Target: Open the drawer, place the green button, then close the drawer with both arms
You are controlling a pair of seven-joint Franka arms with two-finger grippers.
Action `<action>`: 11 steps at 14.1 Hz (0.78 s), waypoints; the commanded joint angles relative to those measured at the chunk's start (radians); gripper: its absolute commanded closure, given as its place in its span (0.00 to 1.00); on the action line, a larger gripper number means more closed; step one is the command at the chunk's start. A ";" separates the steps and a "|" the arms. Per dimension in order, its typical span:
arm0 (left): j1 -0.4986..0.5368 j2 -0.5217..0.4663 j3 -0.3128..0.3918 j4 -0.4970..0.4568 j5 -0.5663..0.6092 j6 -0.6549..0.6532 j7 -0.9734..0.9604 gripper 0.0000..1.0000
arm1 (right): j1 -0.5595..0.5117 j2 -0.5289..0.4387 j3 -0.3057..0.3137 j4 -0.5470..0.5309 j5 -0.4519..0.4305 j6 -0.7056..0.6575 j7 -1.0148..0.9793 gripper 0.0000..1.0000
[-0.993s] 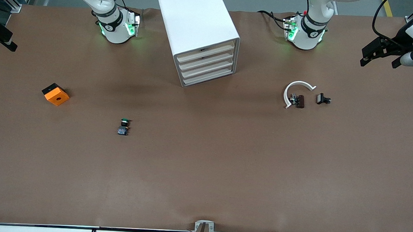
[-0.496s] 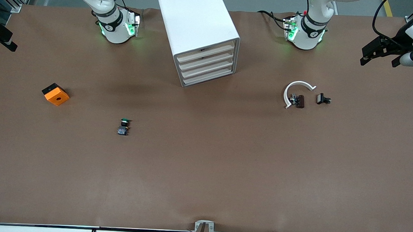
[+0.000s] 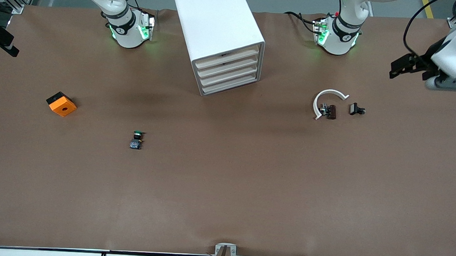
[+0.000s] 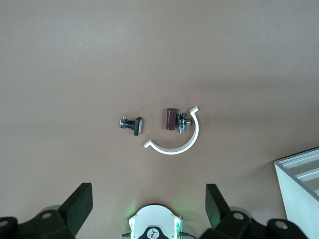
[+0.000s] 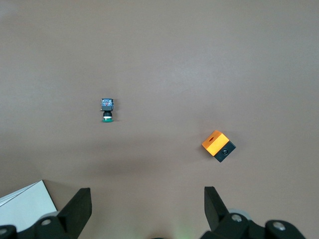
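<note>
Left wrist view shows the left gripper with fingers spread wide and holding nothing, high over the brown table; the front view puts it over the table's edge at the left arm's end. The right gripper is likewise spread and empty, at the table's edge at the right arm's end. Taking the cabinet as landmark, all four drawers are shut. The button lies nearer the camera than the cabinet, toward the right arm's end, with bare table all round. An orange block sits farther that way. Toward the left arm's end lie a white clamp and a black clip, apart.
</note>
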 commanded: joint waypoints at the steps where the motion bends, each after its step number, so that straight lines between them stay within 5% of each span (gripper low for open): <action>1: 0.006 0.071 -0.003 -0.026 0.000 0.070 -0.007 0.00 | -0.018 -0.008 0.012 0.003 -0.012 -0.002 -0.013 0.00; 5: -0.008 0.159 -0.006 -0.124 -0.002 0.253 -0.016 0.00 | -0.018 -0.002 0.010 0.004 -0.012 -0.008 -0.015 0.00; 11: -0.063 0.298 -0.007 -0.132 -0.043 0.354 -0.132 0.00 | -0.015 0.035 0.012 0.009 -0.009 -0.008 -0.007 0.00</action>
